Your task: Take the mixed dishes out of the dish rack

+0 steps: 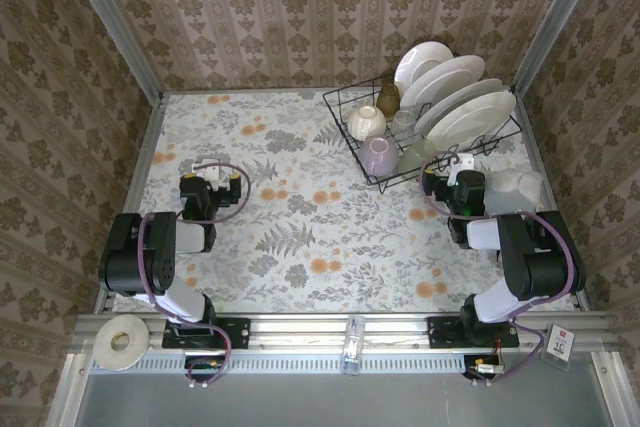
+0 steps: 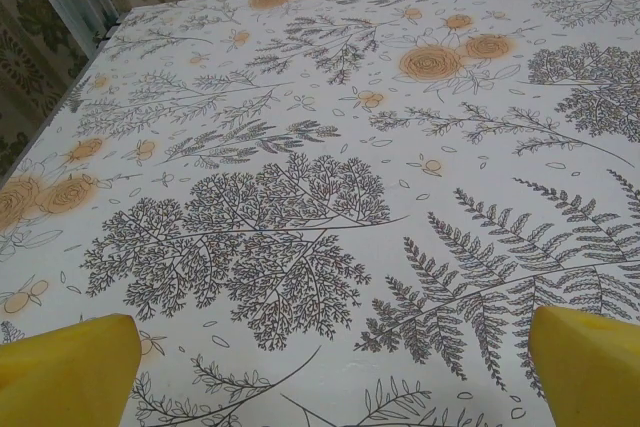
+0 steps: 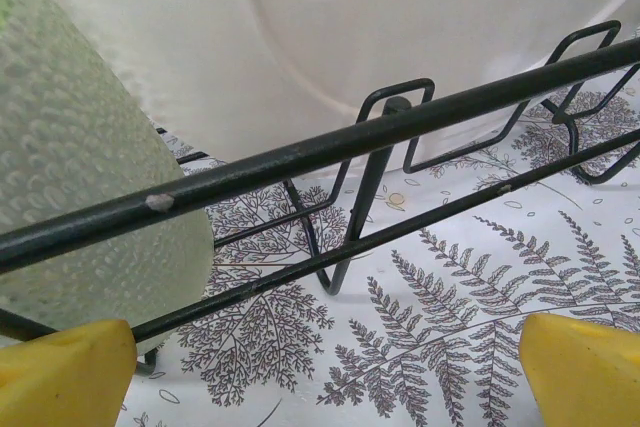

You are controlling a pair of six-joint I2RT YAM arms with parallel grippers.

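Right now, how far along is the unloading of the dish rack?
Done: nothing; the plates, cream bowl, lilac bowl, pale-green cup, clear glass and amber cup sit in the dish rack. In hand: the right gripper, jaws open, faces the rack's near rail by that cup; left gripper open over the table. Remaining: every dish.

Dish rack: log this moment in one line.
rack: loaded | left gripper: open, over table | right gripper: open, at rack's near rim, facing green cup and plate
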